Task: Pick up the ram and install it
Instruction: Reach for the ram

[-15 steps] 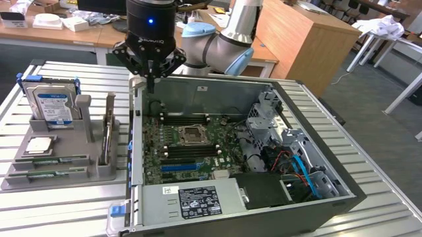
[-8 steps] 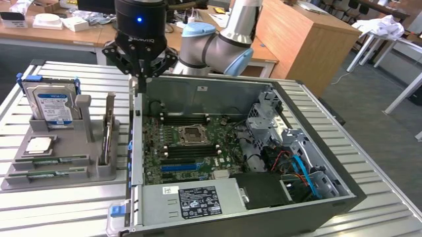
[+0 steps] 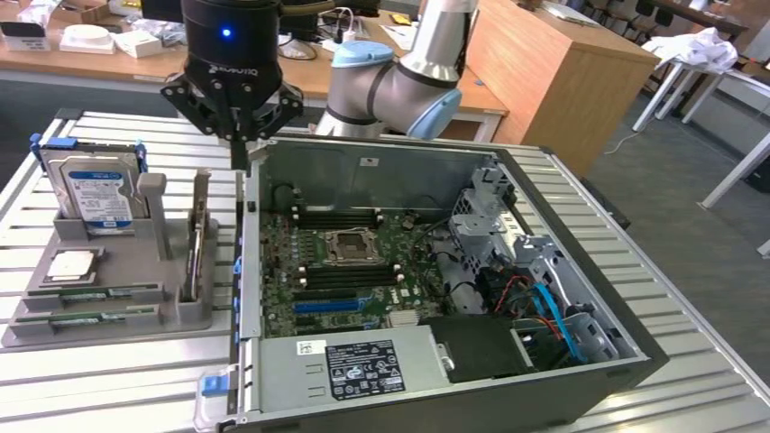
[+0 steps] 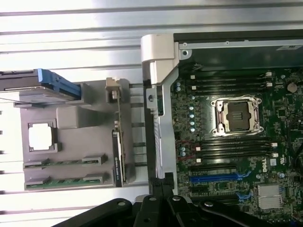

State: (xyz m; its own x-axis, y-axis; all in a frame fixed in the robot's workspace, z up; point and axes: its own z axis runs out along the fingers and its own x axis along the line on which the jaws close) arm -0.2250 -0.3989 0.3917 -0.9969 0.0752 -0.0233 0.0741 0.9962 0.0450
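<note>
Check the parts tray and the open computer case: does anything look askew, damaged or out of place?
Nothing stands out. Both ram sticks stand on edge in their tray slots, the processor chip sits square in its recess, the hard drive stands upright, and the motherboard in the open case shows no visible damage.

ram (image 3: pixel 93 293) | thin green stick, standing on edge | grey holder (image 3: pixel 132 271) slot, twin stick (image 3: pixel 82 317) beside
</note>
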